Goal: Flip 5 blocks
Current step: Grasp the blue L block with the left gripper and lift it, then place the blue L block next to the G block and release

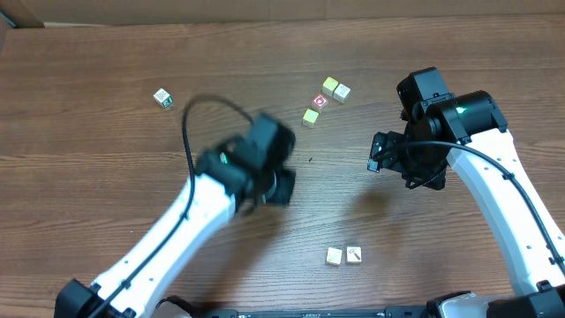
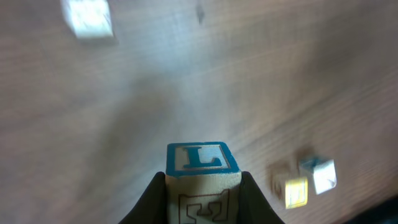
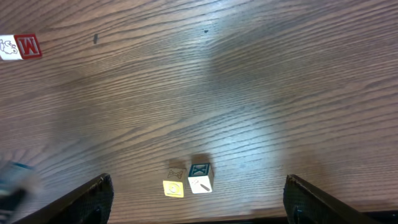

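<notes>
Brown wood-grain table point(image 1: 106, 177), left gripper point(image 2: 202, 202) clamped on one block point(image 2: 202, 158) — blue-lettered face showing, right gripper point(image 3: 200, 205) spread wide, empty, two blocks point(image 1: 334, 256) side by side near front edge, more blocks point(image 1: 329, 86) clustered farther back.

Robotics lab, likely — two white arms point(image 1: 499, 190) at a wood-grain table point(image 1: 88, 141).

You have a counter point(image 1: 88, 177) of brown wood grain with a soft sheen, blocks point(image 1: 334, 256) of pale bare wood with printed faces, arms point(image 1: 508, 208) in smooth white shell, and matt black fingers point(image 2: 148, 204).
</notes>
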Tool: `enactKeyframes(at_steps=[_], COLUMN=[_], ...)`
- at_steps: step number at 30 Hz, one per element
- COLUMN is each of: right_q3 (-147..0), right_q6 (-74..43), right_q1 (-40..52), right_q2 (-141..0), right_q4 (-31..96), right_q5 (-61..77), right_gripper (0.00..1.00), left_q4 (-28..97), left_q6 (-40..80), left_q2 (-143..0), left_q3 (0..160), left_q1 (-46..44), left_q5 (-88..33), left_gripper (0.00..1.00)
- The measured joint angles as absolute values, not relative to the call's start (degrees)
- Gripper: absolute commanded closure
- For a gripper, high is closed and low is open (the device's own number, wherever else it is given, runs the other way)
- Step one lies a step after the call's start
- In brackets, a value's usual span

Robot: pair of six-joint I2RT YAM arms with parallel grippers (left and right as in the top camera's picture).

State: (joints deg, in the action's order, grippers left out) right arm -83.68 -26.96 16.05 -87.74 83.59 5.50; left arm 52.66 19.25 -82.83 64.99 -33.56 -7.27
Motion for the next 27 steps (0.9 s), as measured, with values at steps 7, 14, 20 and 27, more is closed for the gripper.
enactKeyframes(at_steps=[7, 14, 20, 27], right_q3=[-83.68, -83.68, -83.68, -83.68], right_q6=[-26.94, -26.94, -26.92, -26.79], right_q1=[16.08, 16.08, 16.08, 16.08], right_q2=[-87.68, -87.68, -87.64, -87.64], right_q4=[83.64, 83.66, 84.03, 84.64], right_q5=[5.50, 5.50, 5.50, 5.50], right_gripper=[0.12, 0.12, 0.12, 0.12], left_q4=[41.76, 33.15, 31.92, 26.94], left_q6=[30.09, 38.28, 41.30, 41.98], left_q2=[-80.40, -80.42, -83.15, -88.68], left_q3=[48.77, 43.22, 42.65, 42.68], left_q1=[-45.84, -52.16, -52.31, -52.31], left_q5=[-9.98, -12.27, -12.73, -13.98], left_gripper=[0.96, 0.96, 0.95, 0.95])
